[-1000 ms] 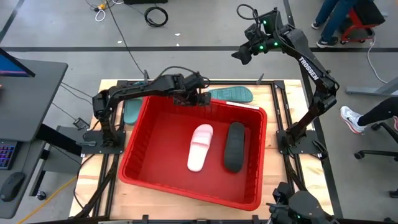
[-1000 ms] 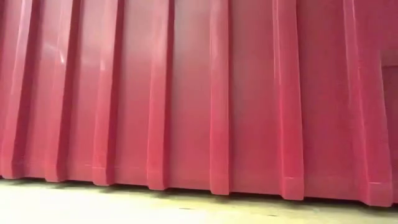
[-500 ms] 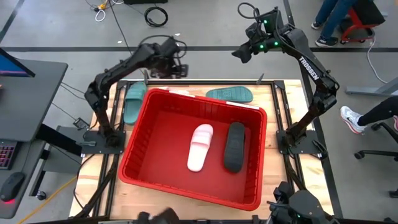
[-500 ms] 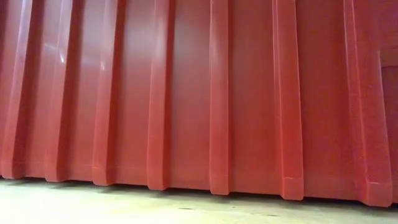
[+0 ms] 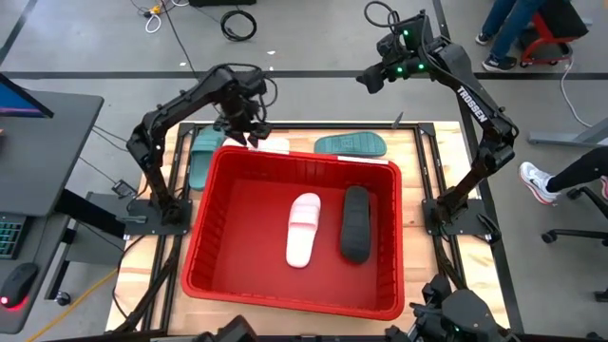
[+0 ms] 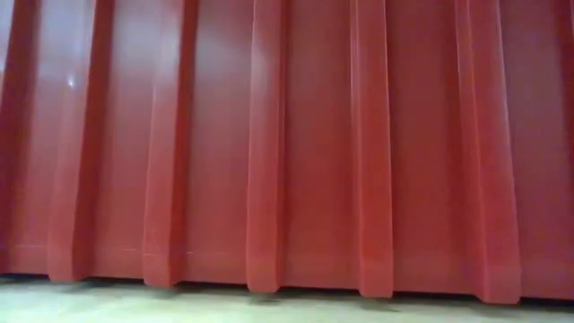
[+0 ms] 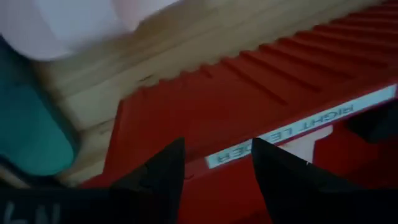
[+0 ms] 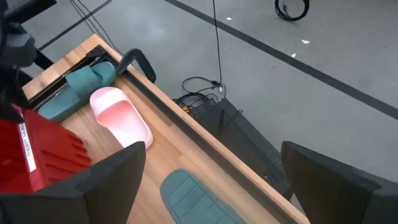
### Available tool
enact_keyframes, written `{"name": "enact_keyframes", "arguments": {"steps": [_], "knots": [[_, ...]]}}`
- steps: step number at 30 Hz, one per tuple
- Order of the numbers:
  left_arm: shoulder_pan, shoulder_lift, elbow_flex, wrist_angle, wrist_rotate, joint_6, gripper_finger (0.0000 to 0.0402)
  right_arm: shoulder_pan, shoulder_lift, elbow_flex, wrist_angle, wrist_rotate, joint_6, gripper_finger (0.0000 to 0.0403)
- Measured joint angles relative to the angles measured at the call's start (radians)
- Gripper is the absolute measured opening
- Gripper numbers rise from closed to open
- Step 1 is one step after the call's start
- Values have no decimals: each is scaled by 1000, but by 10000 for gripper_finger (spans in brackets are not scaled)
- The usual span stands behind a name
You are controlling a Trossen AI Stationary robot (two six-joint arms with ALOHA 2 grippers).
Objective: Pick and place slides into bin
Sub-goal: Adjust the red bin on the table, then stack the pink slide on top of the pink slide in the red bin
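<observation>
**benchrat:** So how do these slides grab? Going left to right in the high view: teal slide [image 5: 201, 155] at upper left, off the bin's left corner, white slide [image 5: 270, 146] poking out just past the bin's top rim, second teal slide [image 5: 351, 143] upper centre, sole up. A white one [image 5: 305, 227] and a black one [image 5: 355, 222] already sit inside the red bin [image 5: 223, 179].

**servo_sam:** They look like foam, so I'd guess light, a bit squishy and not fragile at all. They probably flex if you pinch the toe, so I'd take the strap or clamp across the sidewall mid-length. Sole-up ones are trickier, since the flat tread gives the fingers nothing to bite.

**benchrat:** Where's the left gripper [image 5: 249, 133] in all that?

**servo_sam:** Upper left of centre in the high view, hovering over the bin's top-left corner, right beside that white slide and near the teal one. In its wrist view the fingers [image 7: 163, 163] are parted with nothing between them, just the bin rim [image 7: 261, 93] below; the white slide [image 7: 74, 22] is at the frame's upper left and the teal [image 7: 31, 134] at the left edge. So it's close to both, touching neither.

**benchrat:** And the right gripper [image 5: 372, 76]?

**servo_sam:** Parked high at upper right, off the table's top edge, well apart from everything. Its dark fingers [image 8: 99, 180] stand wide and empty in its wrist view, looking down at the white [image 8: 119, 116] and both teal slides.
</observation>
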Motion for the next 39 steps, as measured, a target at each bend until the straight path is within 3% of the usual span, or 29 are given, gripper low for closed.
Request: {"name": "enact_keyframes", "arguments": {"steps": [4, 9, 19, 25, 30, 39], "knots": [[51, 2, 5, 167, -76, -66, 191, 0, 0, 0, 13, 20, 2, 379], [63, 67, 3, 213, -160, -111, 180, 0, 0, 0, 13, 30, 22, 379], [-100, 85, -8, 249, -472, -86, 176, 0, 0, 0, 11, 45, 38, 379], [-90, 75, -191, 366, -498, -195, 184, 0, 0, 0, 11, 47, 35, 379], [-67, 72, -290, 510, -427, -302, 195, 0, 0, 0, 11, 47, 28, 379], [-42, 75, -404, 572, -524, -408, 221, 0, 19, 0, 15, 46, 28, 379]]}}
